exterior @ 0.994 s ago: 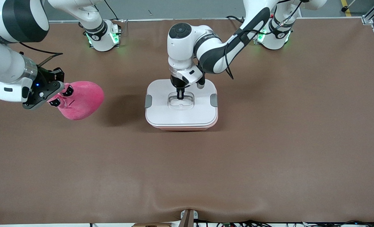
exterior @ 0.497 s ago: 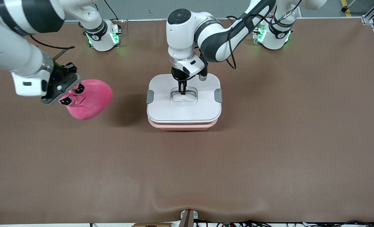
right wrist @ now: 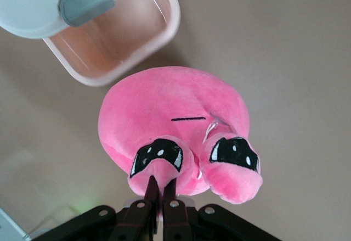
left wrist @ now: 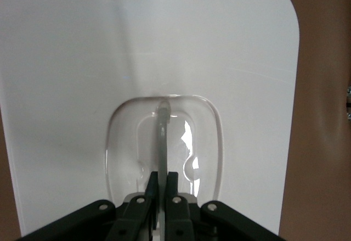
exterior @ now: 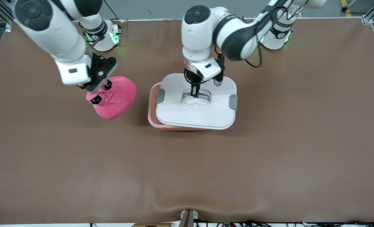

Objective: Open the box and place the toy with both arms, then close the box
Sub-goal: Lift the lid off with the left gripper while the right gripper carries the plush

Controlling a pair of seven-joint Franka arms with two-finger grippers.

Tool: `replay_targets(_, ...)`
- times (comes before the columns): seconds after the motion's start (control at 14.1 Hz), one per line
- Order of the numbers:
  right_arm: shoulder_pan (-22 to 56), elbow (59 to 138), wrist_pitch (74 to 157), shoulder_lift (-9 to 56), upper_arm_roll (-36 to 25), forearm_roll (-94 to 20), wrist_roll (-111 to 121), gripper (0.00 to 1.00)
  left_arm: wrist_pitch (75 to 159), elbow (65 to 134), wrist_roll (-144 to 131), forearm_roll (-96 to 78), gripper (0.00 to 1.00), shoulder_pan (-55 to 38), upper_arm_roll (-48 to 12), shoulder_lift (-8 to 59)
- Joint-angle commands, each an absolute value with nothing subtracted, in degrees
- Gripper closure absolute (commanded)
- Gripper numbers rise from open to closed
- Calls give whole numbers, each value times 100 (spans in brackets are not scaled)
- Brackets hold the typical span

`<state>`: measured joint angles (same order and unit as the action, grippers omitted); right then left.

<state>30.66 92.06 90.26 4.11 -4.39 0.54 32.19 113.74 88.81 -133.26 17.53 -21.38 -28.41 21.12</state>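
Toy [exterior: 114,100] pinched in right gripper [exterior: 99,90]; lid [exterior: 197,107] in left gripper [exterior: 194,92].

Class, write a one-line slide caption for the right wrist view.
Right end effector shut on the pink toy, carried beside the part-uncovered box.

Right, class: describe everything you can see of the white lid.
The lid is a white, smooth, plastic-looking rounded rectangle with a grey clip at each short end and a clear recessed handle in its centre. The left gripper has its jaws shut on that handle. The lid is lifted off the pink box, shifted toward the left arm's end, uncovering one end.
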Motion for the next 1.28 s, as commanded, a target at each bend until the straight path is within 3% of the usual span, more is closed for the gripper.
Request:
replay_targets(0.0, 3566, 9132, 9315, 509, -519, 79, 3269, 100, 10786, 8859, -12501, 1424, 100, -1882, -2892, 1803)
replay_targets(0.43, 4639, 9132, 10326, 869, -519, 536, 3980, 100, 10407, 8859, -10349, 959, 100, -784, -2874, 1793)
replay_targets(1.21, 4790, 9149, 10520, 1107, -519, 545, 5325, 100, 10046, 8851, -7849, 870, 100, 474, -2848, 1907)
